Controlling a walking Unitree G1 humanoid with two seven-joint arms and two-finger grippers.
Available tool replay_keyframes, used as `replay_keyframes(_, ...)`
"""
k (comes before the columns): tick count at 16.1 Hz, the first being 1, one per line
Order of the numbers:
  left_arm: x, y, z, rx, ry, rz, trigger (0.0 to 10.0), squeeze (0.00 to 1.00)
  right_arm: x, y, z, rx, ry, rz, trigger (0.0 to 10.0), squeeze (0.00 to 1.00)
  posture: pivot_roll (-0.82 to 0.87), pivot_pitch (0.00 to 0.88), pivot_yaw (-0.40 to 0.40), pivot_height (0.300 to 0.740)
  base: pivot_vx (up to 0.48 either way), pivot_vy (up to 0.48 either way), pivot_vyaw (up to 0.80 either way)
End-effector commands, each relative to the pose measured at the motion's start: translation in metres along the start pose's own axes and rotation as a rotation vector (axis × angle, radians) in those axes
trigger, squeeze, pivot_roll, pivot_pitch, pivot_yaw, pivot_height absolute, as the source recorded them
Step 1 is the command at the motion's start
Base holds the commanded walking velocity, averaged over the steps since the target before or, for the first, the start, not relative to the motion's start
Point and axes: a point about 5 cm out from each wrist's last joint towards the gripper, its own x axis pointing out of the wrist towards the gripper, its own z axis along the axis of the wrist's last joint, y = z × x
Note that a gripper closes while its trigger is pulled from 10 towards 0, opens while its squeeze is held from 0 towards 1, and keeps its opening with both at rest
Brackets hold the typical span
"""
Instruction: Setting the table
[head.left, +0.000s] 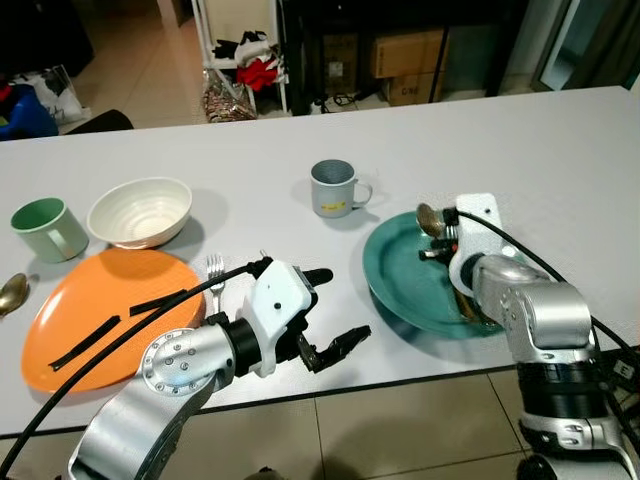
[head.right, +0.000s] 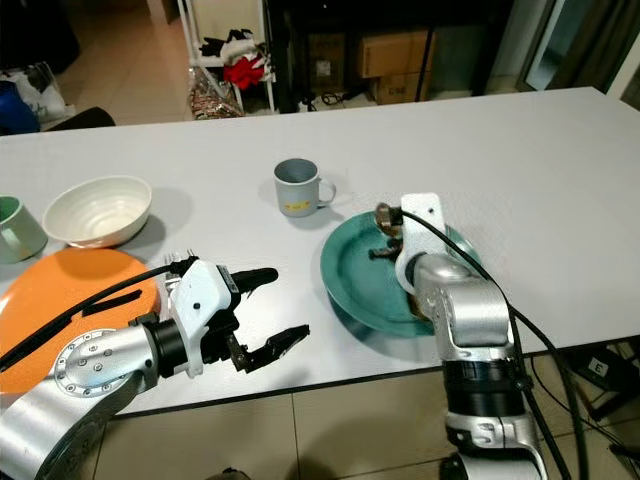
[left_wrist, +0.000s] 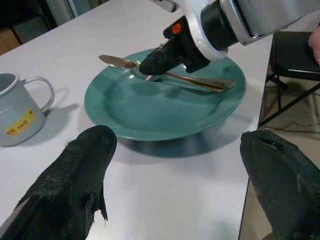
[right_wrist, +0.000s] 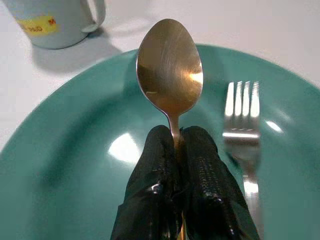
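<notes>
While the right pincer (right_wrist: 177, 150) pinches the spoon (right_wrist: 170, 70) by its neck, bowl forward over the plate (head.left: 395, 275) beside a fork (right_wrist: 242, 125), left pincer (head.left: 325, 315) gapes wide, empty, above worktop (head.left: 520, 140).

A yellow label (left_wrist: 19, 124) is seen on the side of the grey mug (left_wrist: 20, 109), red letters printed across it; "PAID" can just be made out, the rest too small to be read.

Left gripper (head.left: 335, 310) hovers, its 2 fingers spread; right gripper (right_wrist: 178, 145) seemingly pinched closed.
</notes>
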Motion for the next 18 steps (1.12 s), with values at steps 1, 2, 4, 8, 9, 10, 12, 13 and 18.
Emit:
replay_keyframes(1, 0.0, -0.003, 0.006, 0.011, -0.008, -0.019, 10.0, 0.0, 0.002, 0.005, 0.002, 0.015, 0.01, 0.023, 10.0, 0.0, 0.07, 0.0, 0.059, 0.74, 0.0, 0.0, 0.0)
replay_keyframes(2, 0.0, -0.004, 0.006, 0.011, -0.007, -0.023, 10.0, 0.0, 0.003, 0.006, 0.001, 0.018, 0.019, 0.027, 10.0, 0.0, 0.07, 0.0, 0.059, 0.74, 0.0, 0.0, 0.0)
replay_keyframes(4, 0.001, -0.007, 0.008, 0.008, -0.008, -0.033, 10.0, 0.0, 0.006, 0.007, -0.003, 0.019, 0.052, 0.013, 10.0, 0.0, 0.07, 0.0, 0.055, 0.74, 0.0, 0.0, 0.0)
replay_keyframes(8, 0.003, -0.015, 0.013, 0.0, -0.006, -0.07, 10.0, 0.0, 0.011, 0.008, -0.011, 0.005, 0.114, -0.013, 10.0, 0.0, 0.07, 0.0, 0.052, 0.74, 0.0, 0.0, 0.0)
replay_keyframes(9, 0.003, -0.015, 0.014, 0.0, -0.006, -0.072, 10.0, 0.0, 0.012, 0.008, -0.013, 0.006, 0.124, -0.019, 10.0, 0.0, 0.07, 0.0, 0.051, 0.74, 0.0, 0.0, 0.0)
replay_keyframes(10, 0.0, -0.012, 0.011, -0.001, 0.0, -0.07, 10.0, 0.0, 0.012, 0.007, -0.014, 0.014, 0.132, -0.02, 10.0, 0.0, 0.07, 0.0, 0.051, 0.74, 0.0, 0.0, 0.0)
replay_keyframes(12, -0.002, -0.009, 0.009, -0.003, 0.006, -0.069, 10.0, 0.0, 0.013, 0.006, -0.016, 0.016, 0.139, -0.027, 10.0, 0.0, 0.07, 0.0, 0.051, 0.74, 0.0, 0.0, 0.0)
replay_keyframes(13, -0.002, -0.009, 0.008, -0.004, 0.009, -0.068, 10.0, 0.0, 0.013, 0.006, -0.015, 0.017, 0.138, -0.034, 10.0, 0.0, 0.07, 0.0, 0.052, 0.74, 0.0, 0.0, 0.0)
replay_keyframes(18, -0.004, -0.007, 0.006, -0.005, 0.012, -0.066, 10.0, 0.0, 0.006, 0.005, -0.003, 0.008, 0.086, -0.052, 10.0, 1.0, 0.07, 0.0, 0.054, 0.74, 0.0, 0.0, 0.0)
